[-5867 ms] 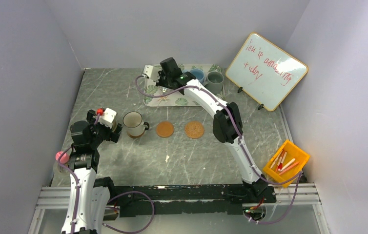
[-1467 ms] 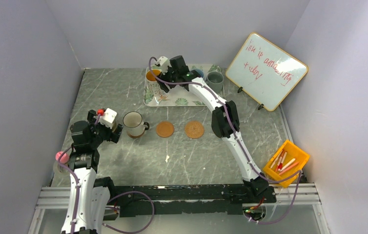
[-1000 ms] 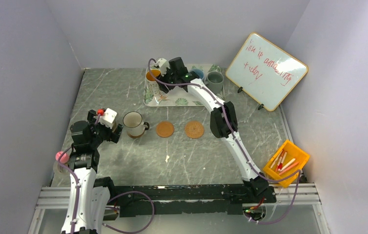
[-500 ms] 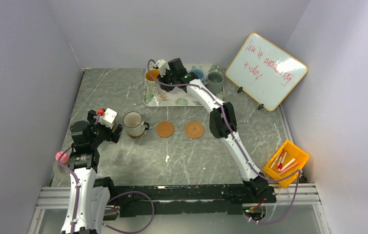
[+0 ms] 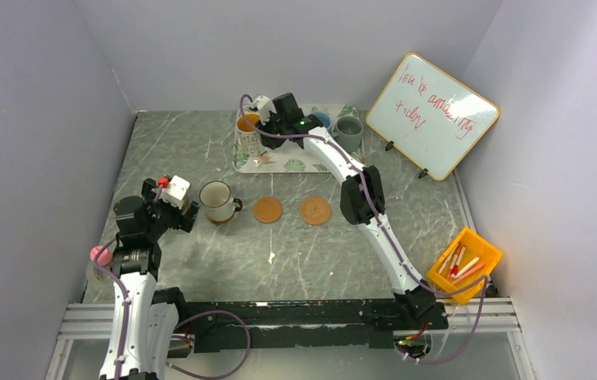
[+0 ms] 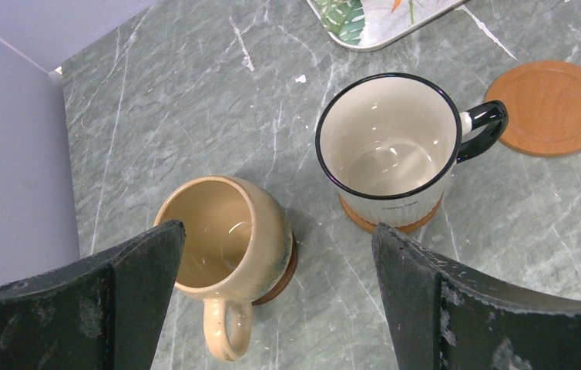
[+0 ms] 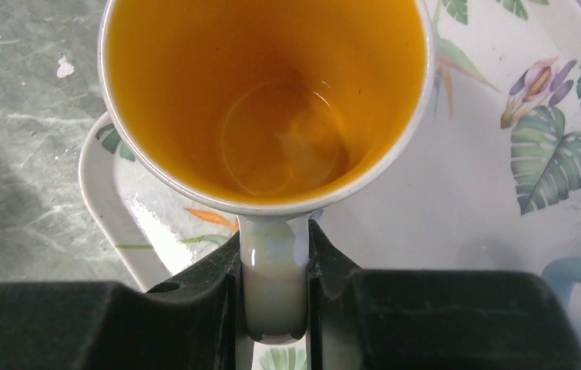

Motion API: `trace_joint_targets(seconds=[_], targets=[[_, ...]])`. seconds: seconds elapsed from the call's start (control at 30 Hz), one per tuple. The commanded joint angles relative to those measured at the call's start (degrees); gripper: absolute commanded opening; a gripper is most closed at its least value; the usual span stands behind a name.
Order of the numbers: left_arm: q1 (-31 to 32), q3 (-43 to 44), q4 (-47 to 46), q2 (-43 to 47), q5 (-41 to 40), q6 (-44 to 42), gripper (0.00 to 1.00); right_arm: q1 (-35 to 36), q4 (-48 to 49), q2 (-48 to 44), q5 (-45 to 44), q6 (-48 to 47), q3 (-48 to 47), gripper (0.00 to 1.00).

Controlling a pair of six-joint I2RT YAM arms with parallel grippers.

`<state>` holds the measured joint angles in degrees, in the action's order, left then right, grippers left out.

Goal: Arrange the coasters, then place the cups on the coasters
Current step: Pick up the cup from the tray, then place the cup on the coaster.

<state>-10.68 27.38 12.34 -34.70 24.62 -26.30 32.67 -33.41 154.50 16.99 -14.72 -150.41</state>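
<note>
Overhead, a grey-green marbled table (image 5: 192,142) fills a booth of pale lavender walls (image 5: 295,47), with a metal rail (image 5: 81,321) along its 6 o'clock edge. A whiteboard (image 5: 431,115) leans at 2 o'clock and a yellow bin (image 5: 464,265) sits at 4 o'clock. At 12 o'clock lies a leaf-print tray (image 5: 287,162). Over its 9 o'clock end the right hand (image 7: 273,254) is pinched nearly closed on the handle of the orange-lined mug (image 7: 272,100); whether that mug is lifted or resting I cannot tell. A blue mug (image 5: 321,120) and a grey-green mug (image 5: 349,131) stand at the tray's 3 o'clock end. Mid-table, a smooth coaster (image 5: 268,210) and a woven coaster (image 5: 315,210) lie bare, side by side. Toward 9 o'clock the left hand (image 6: 276,231) hangs spread wide, gripping nothing, above the tan mug (image 6: 222,231) on a dark coaster (image 6: 286,271) and the dark-rimmed white mug (image 6: 387,146) on a brown coaster (image 6: 361,221).
</note>
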Motion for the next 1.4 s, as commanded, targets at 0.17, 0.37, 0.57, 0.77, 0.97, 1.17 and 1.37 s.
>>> trace_joint_targets(seconds=[0.17, 0.37, 0.57, 0.77, 0.97, 1.17, 1.37], targets=[[-0.2, -0.1, -0.5, 1.0, 0.7, -0.6, 0.96, -0.9, 2.5, -15.6, 3.8, 2.6, -0.8, 0.0], [-0.2, -0.2, -0.6, 1.1, 0.6, -0.6, 0.96, -0.9, 1.4, -26.3, 5.4, 2.1, 10.1, 0.0], [-0.2, -0.2, -0.6, 0.9, 0.6, -0.5, 0.96, -1.0, 9.1, -42.8, 5.6, -0.2, 33.9, 0.0], [-0.2, 0.1, -0.7, 0.7, 0.6, -0.4, 0.96, -0.8, 22.4, -63.1, 9.1, 0.2, 62.8, 0.0], [-0.2, 4.0, 2.0, -0.9, -0.9, -2.2, 0.96, 0.6, 31.1, -73.0, 8.5, 0.2, 78.7, 0.0], [-0.2, 5.2, 4.7, -3.3, -1.6, -4.1, 0.96, 1.7, 34.1, -70.3, 7.7, 2.3, 81.0, 0.0], [-0.3, -0.7, 2.7, 0.1, 1.0, -3.4, 0.96, 6.9, 42.9, -68.5, 2.2, 2.4, 86.1, 0.0]])
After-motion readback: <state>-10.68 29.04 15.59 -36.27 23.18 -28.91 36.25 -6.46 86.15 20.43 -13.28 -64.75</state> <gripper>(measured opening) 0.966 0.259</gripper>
